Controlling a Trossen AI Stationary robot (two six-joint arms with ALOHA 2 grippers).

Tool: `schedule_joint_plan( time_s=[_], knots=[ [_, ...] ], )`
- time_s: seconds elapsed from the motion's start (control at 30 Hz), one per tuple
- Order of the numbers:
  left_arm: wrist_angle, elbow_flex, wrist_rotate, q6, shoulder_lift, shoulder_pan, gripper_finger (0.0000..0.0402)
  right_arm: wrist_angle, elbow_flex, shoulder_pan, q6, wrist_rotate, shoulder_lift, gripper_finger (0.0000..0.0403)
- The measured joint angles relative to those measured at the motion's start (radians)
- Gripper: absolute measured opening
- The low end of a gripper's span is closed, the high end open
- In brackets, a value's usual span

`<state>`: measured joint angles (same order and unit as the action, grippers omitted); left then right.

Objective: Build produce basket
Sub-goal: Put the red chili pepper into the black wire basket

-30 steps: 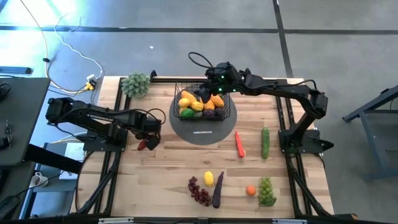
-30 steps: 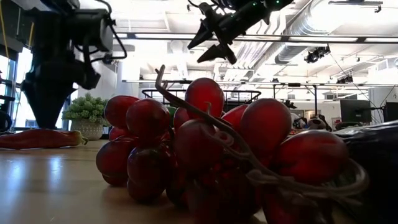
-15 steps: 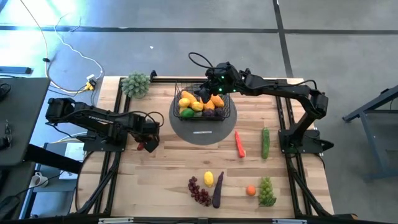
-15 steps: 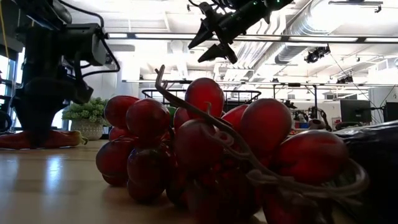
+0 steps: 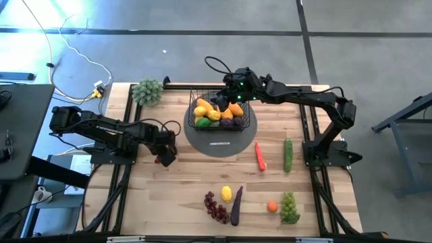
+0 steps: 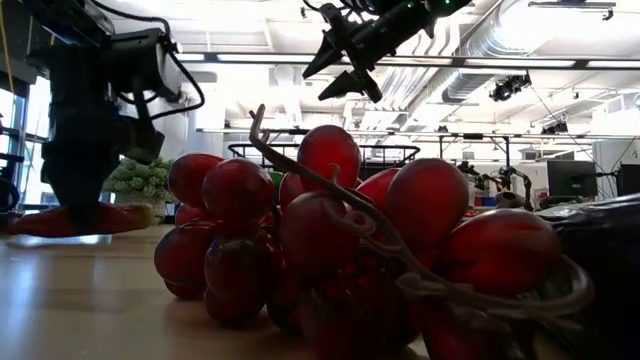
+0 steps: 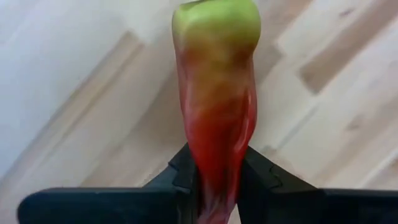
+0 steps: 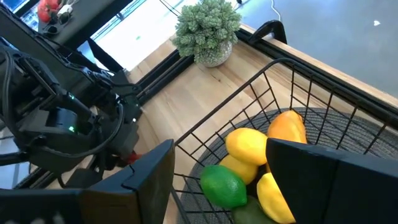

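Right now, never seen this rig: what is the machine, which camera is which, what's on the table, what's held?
It is two dark robot arms at a wooden table. One camera looks straight down, one sits at table-top height, and one rides on each wrist.

The left gripper is shut on a red pepper at the table's left side. The right gripper hangs open over the basket, holding nothing.

The basket stands on a round grey disc and already holds lemons, mangoes and other pieces. Loose on the table: carrot, cucumber, purple grapes, green grapes, eggplant, a lemon.
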<state>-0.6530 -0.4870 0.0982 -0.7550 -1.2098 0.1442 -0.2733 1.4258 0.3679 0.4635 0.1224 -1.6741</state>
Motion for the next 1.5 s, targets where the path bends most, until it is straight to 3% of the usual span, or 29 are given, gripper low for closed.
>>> schedule_joint_plan(
  time_s=[0.43,0.73,0.9,1.17,1.5],
  knots=[
    [0.021,-0.158,0.054,0.188,0.000,0.089,0.0054,0.000,0.000,0.000,0.007,0.020,0.000,0.0234],
    [0.017,-0.317,0.222,0.353,0.000,0.170,0.0054,0.000,0.000,0.000,0.008,0.163,0.000,0.0234],
    [0.021,-0.401,0.232,0.424,0.000,0.216,0.0054,0.000,0.000,0.000,0.036,0.243,0.000,0.0234],
    [0.040,-0.476,0.212,0.444,0.000,0.314,0.0054,0.004,0.000,-0.024,0.055,0.296,0.000,0.0234],
    [0.278,-0.478,0.212,0.378,0.000,0.350,0.0054,0.106,0.000,-0.041,0.107,0.249,0.000,0.0234]
  ],
)
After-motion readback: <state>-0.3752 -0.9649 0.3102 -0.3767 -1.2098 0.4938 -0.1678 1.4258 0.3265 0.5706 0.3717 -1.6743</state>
